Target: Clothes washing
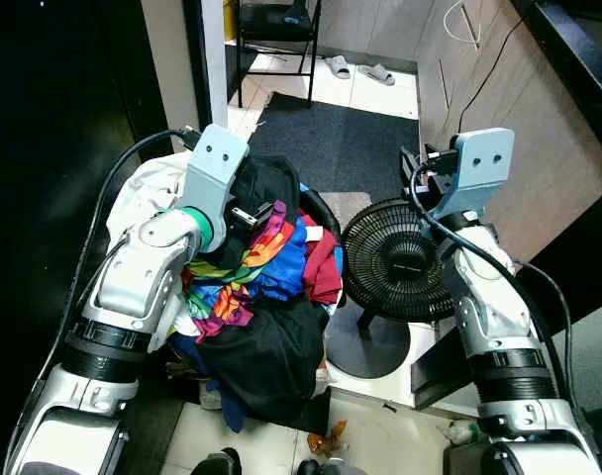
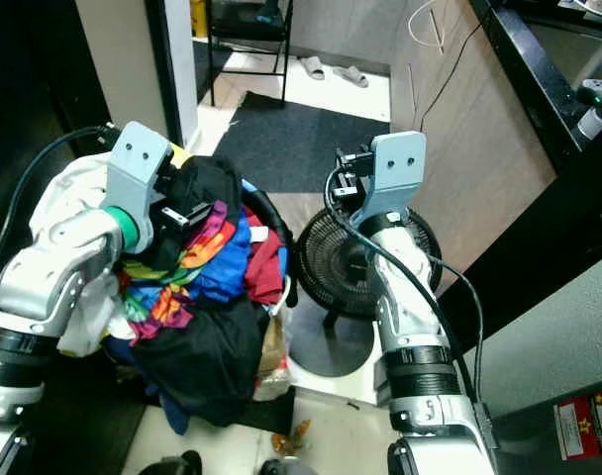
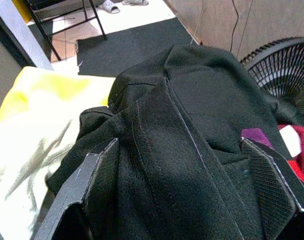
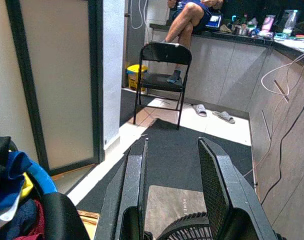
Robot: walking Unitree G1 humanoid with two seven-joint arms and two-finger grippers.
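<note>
Nearest the camera, two silver arms reach forward on either side of a heaped pile of laundry that spills over a basket whose dark rim shows beside the fan. Black fabric hangs down the front of the pile, with a rainbow-striped piece, blue and red clothes above it, and a white and yellow garment on the robot's left side. Up on the heap, the left gripper is spread wide, its two fingers pressed down on either side of a black garment that bulges between them; the jaws have not closed on it. Off to the right, the right gripper hangs in the air above a black floor fan, its fingers parted and holding nothing. Beyond the pile and the fan, a dark mat covers the floor, running along a wooden cabinet front with a cable draped down it. Farther back stand a black folding chair and a pair of slippers on pale tiles. At the far counter, a person sits with legs crossed.
</note>
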